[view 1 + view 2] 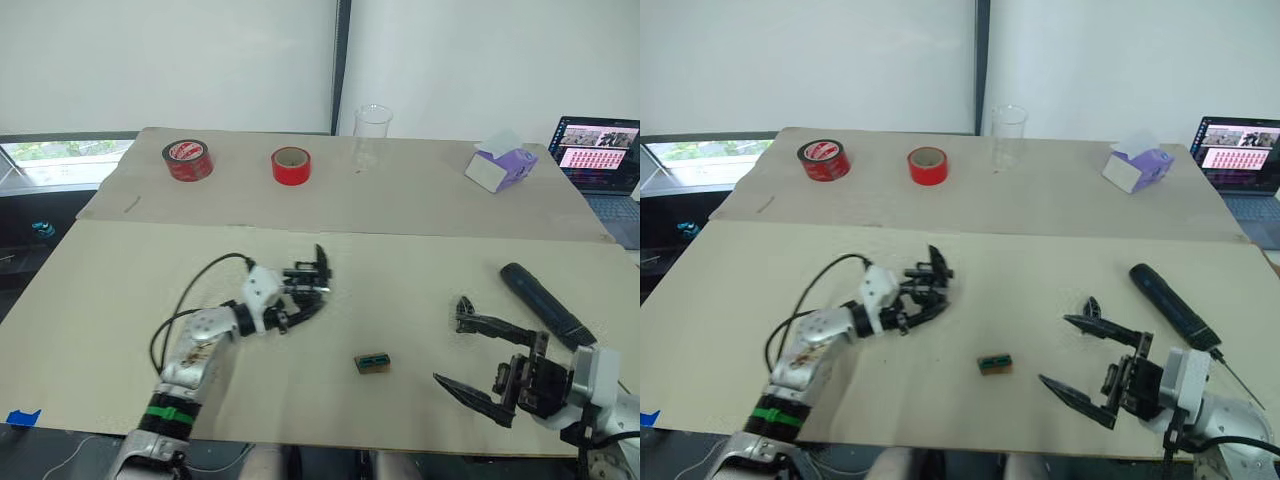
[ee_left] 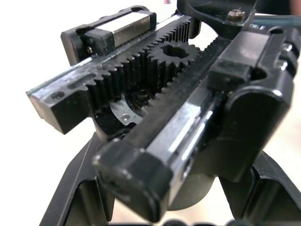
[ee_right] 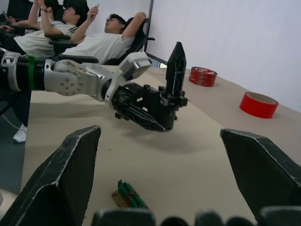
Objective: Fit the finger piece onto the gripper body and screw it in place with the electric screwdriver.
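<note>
Gripper body (image 1: 305, 283) is clamped in the jaws of the left gripper (image 1: 290, 300) and held just above the desk (image 1: 120, 290), left of centre, with its pointed finger standing upright. In the left wrist view the body's (image 2: 155, 94) two toothed racks and the central pinion face the camera, with the robot fingers (image 2: 75, 188) closed against its underside. Screwdriver (image 1: 545, 298) lies flat on the desk at the right, untouched, its rounded end pointing away from the robot and its thin bit (image 1: 1237, 375) pointing towards the near right edge. Right gripper (image 1: 462, 350) hovers over the desk just beside the screwdriver, on its left; its jaws are spread wide and hold nothing. Finger piece cannot be identified with certainty in these views. A small green-brown block (image 1: 372, 363) rests on the desk between the two grippers, nearer the front edge. Along the far side of the desk stand two red tape rolls (image 1: 188, 160), a clear beaker (image 1: 372, 135) and a purple-and-white box (image 1: 500, 166); a laptop (image 1: 600, 150) sits at the far right. The right wrist view shows seated persons (image 3: 101, 42) beyond the desk.
</note>
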Robot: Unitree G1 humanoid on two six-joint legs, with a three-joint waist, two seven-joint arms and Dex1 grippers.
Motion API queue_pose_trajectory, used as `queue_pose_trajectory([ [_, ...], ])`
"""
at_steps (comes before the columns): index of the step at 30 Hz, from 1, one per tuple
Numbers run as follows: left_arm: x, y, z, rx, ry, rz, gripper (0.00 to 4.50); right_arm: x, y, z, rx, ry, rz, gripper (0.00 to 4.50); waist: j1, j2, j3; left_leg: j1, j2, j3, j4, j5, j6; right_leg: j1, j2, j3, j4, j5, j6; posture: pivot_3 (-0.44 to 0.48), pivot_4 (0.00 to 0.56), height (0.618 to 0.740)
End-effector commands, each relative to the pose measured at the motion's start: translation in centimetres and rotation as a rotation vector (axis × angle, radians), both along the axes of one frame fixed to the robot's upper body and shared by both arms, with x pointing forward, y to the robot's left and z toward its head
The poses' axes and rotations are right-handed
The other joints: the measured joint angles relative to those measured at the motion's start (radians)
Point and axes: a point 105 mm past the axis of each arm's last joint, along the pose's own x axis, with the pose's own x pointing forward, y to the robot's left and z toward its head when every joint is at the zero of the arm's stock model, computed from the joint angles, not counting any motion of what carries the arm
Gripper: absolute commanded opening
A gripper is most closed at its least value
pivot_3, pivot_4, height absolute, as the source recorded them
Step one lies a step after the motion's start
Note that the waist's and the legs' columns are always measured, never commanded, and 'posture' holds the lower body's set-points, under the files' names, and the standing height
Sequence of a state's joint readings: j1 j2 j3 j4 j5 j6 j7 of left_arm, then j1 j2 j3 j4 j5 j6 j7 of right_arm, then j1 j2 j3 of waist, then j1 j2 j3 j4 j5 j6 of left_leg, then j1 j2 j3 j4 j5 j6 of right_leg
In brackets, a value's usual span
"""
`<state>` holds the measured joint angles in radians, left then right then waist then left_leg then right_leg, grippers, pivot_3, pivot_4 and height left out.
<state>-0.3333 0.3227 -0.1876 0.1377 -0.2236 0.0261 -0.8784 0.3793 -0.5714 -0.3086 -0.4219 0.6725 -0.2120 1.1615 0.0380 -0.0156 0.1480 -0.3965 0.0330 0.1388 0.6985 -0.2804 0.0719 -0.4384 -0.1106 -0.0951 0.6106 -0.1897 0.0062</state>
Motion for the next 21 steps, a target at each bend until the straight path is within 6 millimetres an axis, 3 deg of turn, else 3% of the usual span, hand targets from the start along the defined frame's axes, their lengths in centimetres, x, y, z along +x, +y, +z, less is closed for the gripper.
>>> queue_pose_trajectory([
  [1,0.2,-2.4,1.0,0.026,-0.071,-0.075,2.39,-0.8,-0.3,0.7,-0.005,-0.061,-0.003,4.5,-0.001,0.0,0.0,0.0,0.0,0.0,0.0,0.0,0.0,0.0,0.0,0.0,0.0,0.0,0.0,0.0,0.15,0.74],
  [5,0.0,-4.1,-0.3,0.084,-0.061,-0.128,2.39,-1.1,-0.6,0.4,-0.008,-0.056,-0.01,4.5,-0.004,0.0,0.0,0.0,0.0,0.0,0.0,0.0,0.001,-0.001,0.001,0.001,0.0,0.0,0.0,0.0,0.15,0.74],
  [12,0.2,-4.5,-1.6,0.091,-0.011,-0.103,2.39,-1.4,-0.4,0.4,-0.011,-0.043,0.001,4.5,0.0,0.0,0.0,0.0,0.0,-0.002,0.001,0.0,0.002,0.0,0.0,0.001,0.0,0.0,0.0,0.0,0.15,0.74],
  [21,-0.4,-6.5,-1.9,0.095,-0.009,-0.153,2.39,-0.9,0.6,1.0,-0.013,-0.033,0.024,4.5,0.009,0.001,-0.001,0.0,-0.001,-0.002,0.002,-0.001,0.003,0.001,-0.002,0.0,0.0,0.0,0.0,0.0,0.15,0.74],
])
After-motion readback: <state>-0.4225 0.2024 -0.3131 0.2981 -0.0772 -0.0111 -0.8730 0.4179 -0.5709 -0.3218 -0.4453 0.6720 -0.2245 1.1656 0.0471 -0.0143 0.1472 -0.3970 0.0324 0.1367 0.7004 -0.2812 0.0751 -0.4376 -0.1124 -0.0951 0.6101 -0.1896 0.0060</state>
